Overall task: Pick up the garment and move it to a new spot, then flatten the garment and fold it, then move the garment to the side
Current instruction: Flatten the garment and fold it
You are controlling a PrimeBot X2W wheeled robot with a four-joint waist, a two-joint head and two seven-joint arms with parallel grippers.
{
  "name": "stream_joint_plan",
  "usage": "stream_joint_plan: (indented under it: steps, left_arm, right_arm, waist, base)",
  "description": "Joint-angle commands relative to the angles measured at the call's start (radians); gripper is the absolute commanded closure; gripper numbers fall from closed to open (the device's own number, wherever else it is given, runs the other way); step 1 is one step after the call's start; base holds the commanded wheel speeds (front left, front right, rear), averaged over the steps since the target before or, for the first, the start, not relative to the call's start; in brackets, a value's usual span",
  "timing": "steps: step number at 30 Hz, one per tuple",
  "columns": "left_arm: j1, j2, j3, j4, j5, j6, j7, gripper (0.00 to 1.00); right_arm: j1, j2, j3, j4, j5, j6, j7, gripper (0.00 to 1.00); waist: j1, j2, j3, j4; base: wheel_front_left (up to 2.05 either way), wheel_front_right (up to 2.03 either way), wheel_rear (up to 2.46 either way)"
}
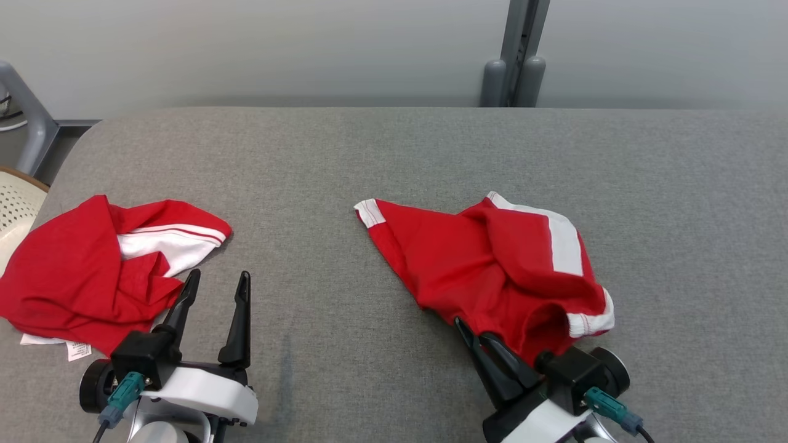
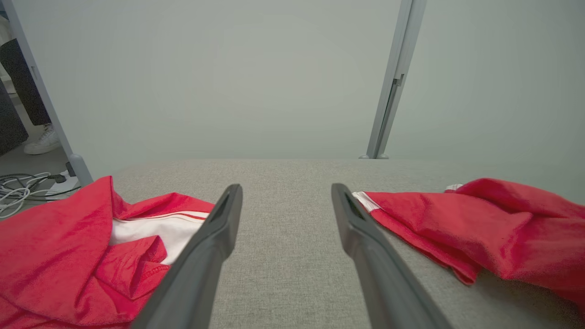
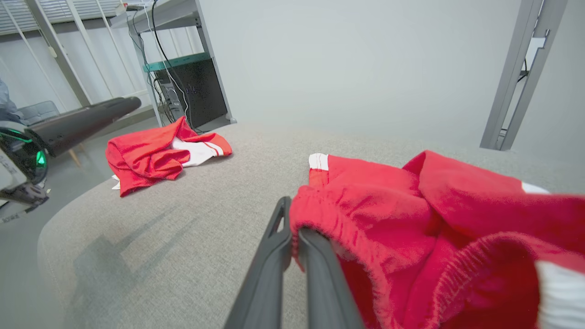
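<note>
Seen from the head camera, a red garment point(image 1: 492, 264) with white stripes lies crumpled right of centre on the grey table point(image 1: 369, 154), the right gripper point(image 1: 471, 329) at its near edge, fingers pressed together into the fabric. The left gripper point(image 1: 219, 277) hovers with its fingers spread, just beside a second red heap point(image 1: 80, 277) at the table's left end. Along the left wrist, the left gripper point(image 2: 286, 189) stands wide apart over bare table, the second red heap point(image 2: 55, 246) to its left and the garment point(image 2: 480, 219) to its right. Along the right wrist, the right gripper point(image 3: 292, 226) is clamped on the garment's point(image 3: 388, 214) gathered hem, with the second red heap point(image 3: 151, 155) well apart near the far corner.
</note>
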Motion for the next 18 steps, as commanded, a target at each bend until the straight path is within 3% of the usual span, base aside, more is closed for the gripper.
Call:
stream_joint_plan:
  steps: [1, 6, 10, 14, 18]
  left_arm:
    - [-0.005, 0.003, 0.004, 0.000, 0.003, 0.001, -0.004, 0.00]
    - [-0.006, 0.003, 0.004, -0.001, 0.006, 0.001, -0.005, 0.00]
    - [-0.005, 0.004, 0.007, -0.004, 0.005, 0.002, -0.005, 0.00]
    - [-0.010, 0.002, 0.006, -0.004, 0.007, 0.000, -0.005, 0.00]
    - [-0.019, 0.001, 0.001, -0.003, 0.009, -0.004, -0.005, 0.00]
  right_arm:
    - [0.008, -0.006, 0.004, -0.032, 0.010, 0.000, 0.006, 1.00]
    - [0.014, -0.014, 0.003, -0.225, 0.019, 0.000, 0.029, 1.00]
    - [0.027, -0.028, -0.078, -0.332, 0.004, 0.000, 0.057, 1.00]
    - [0.047, -0.034, -0.212, -0.356, -0.007, 0.000, 0.079, 1.00]
    - [0.055, -0.038, -0.337, -0.288, -0.005, 0.000, 0.088, 1.00]
  waist:
    - [0.0000, 0.0000, -0.005, -0.007]
    - [0.0000, 0.0000, -0.011, -0.024]
    - [0.0000, 0.0000, -0.011, -0.035]
    - [0.0000, 0.0000, -0.007, -0.038]
    - [0.0000, 0.0000, 0.000, -0.036]
  base:
    - [0.00, 0.00, 0.00]
    - [0.00, 0.00, 0.00]
    - [0.00, 0.00, 0.00]
    - [0.00, 0.00, 0.00]
    - [0.00, 0.00, 0.00]
